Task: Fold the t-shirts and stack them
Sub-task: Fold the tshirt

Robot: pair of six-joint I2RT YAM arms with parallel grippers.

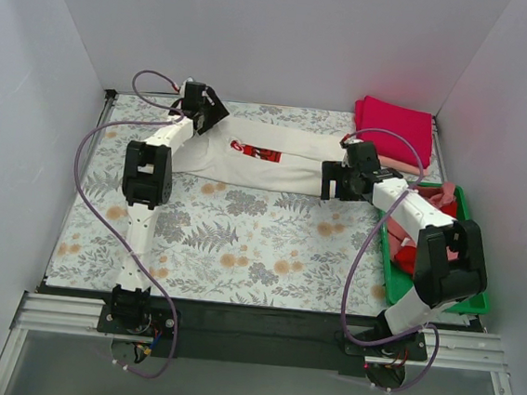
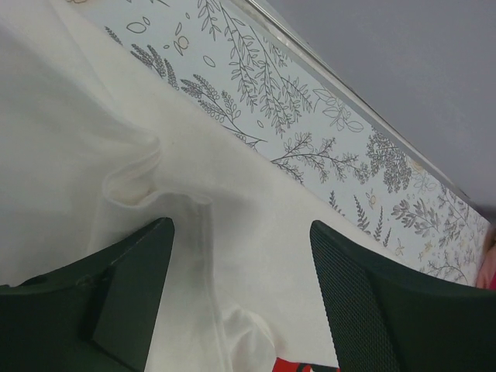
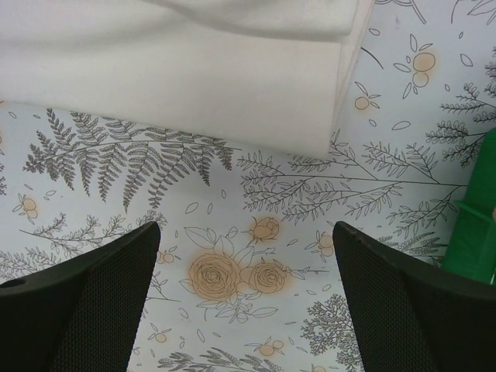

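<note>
Both arm bases sit at the bottom edge of the overhead view, reaching up over the floral tablecloth (image 1: 240, 242) that covers the worktop. The cream-white t-shirt (image 1: 276, 166) lies in the upper middle of the frame, folded into a long band. Its long axis runs left to right and dips slightly toward the right, with the red logo (image 1: 254, 151) facing up left of centre.

The left claw (image 1: 214, 113) is at the band's upper-left end. Its wrist view shows its fingers (image 2: 132, 294) apart, with rumpled cream cloth lying between and beneath them, not pinched. The right claw (image 1: 332, 182) is at the band's right end, fingers (image 3: 93, 302) spread wide over bare tablecloth, the shirt's folded edge just beyond them.

A folded magenta t-shirt (image 1: 396, 126) lies in the upper right corner on a pale pink t-shirt (image 1: 399, 163). At the right edge, the green tray (image 1: 477, 304) holds a crumpled red t-shirt (image 1: 407, 258) and a dusty-pink t-shirt (image 1: 441, 194).
</note>
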